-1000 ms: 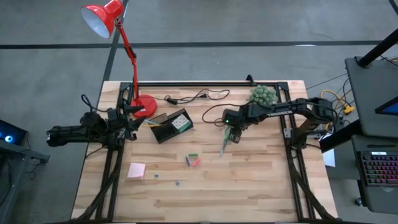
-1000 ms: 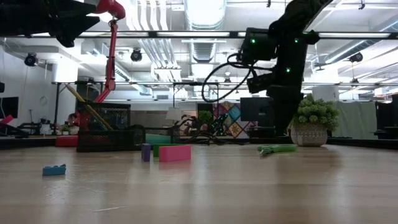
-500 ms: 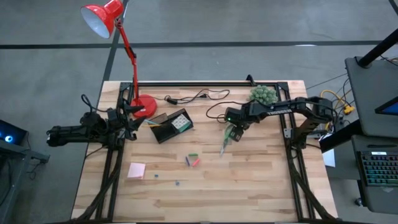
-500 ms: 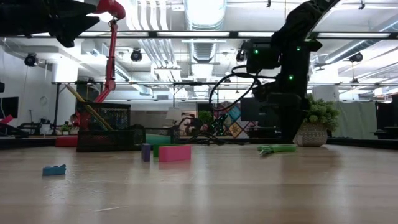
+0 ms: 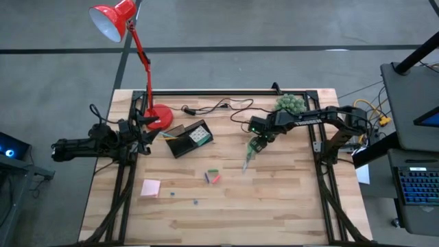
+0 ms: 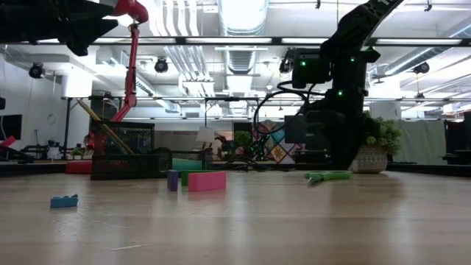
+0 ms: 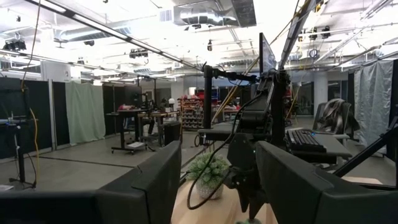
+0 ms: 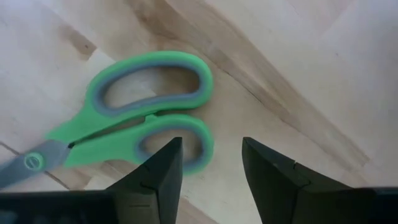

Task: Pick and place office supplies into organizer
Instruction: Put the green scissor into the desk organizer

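**Right gripper spread over the scissors' handles**

Your right gripper [image 5: 255, 145] sits low over the counter [image 5: 288, 206], just in front of the plant ball [image 5: 289, 104]. Its fingers [image 8: 155, 171] stand apart and grasp nothing; the right wrist view shows the green-handled scissors [image 8: 134, 124] lying flat on the wood, with one handle loop just beyond the gap between the fingers. From above, the scissors [image 5: 246, 162] stretch from the gripper toward the near edge.

Your left gripper [image 5: 145, 134] waits at the counter's left edge near the lamp base [image 5: 159, 116], fingers released and empty.

The organizer [image 5: 188, 138] stands just right of that base. The pink sticky-note pad [image 5: 151, 187] lies near the left front, well apart from it. Small red and green pieces [image 5: 212, 175] rest mid-counter.
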Available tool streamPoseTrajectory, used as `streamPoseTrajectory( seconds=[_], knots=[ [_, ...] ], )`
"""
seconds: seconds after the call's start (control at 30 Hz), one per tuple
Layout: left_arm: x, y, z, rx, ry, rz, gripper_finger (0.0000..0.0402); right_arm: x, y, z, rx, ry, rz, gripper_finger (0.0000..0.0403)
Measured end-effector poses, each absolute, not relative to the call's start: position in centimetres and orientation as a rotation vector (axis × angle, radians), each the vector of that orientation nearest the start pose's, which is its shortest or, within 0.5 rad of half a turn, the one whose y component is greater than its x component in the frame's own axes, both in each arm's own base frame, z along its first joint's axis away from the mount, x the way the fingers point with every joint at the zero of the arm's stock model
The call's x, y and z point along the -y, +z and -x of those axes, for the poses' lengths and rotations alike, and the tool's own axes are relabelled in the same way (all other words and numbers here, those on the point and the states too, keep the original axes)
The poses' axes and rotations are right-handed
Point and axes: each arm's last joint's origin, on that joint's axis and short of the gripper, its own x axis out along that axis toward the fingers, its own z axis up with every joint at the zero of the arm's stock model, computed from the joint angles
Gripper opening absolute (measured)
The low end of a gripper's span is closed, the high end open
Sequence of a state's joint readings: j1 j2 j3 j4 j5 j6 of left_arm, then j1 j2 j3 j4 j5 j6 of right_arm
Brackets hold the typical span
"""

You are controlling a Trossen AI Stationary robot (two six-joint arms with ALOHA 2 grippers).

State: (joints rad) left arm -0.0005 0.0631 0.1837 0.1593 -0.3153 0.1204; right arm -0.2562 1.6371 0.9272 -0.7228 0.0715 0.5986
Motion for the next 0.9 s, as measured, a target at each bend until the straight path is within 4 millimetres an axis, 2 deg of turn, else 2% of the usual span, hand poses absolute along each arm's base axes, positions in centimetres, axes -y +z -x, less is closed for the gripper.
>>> streamPoseTrajectory(
  seconds=[0.23, 0.6, 0.9],
  knots=[
    [-0.9, 23.5, -8.4, 0.258, 0.329, -0.075, 0.0196, 7.1, 15.3, -26.3, -1.314, -0.727, -0.644, 0.0162],
    [-0.9, 23.5, -8.4, 0.257, 0.329, -0.074, 0.0196, 6.8, 12.9, -25.2, -1.243, -0.728, -0.717, 0.0157],
    [-0.9, 23.5, -8.4, 0.258, 0.329, -0.074, 0.0196, 6.7, 12.7, -25.1, -1.261, -0.72, -0.708, 0.0109]
  ],
)
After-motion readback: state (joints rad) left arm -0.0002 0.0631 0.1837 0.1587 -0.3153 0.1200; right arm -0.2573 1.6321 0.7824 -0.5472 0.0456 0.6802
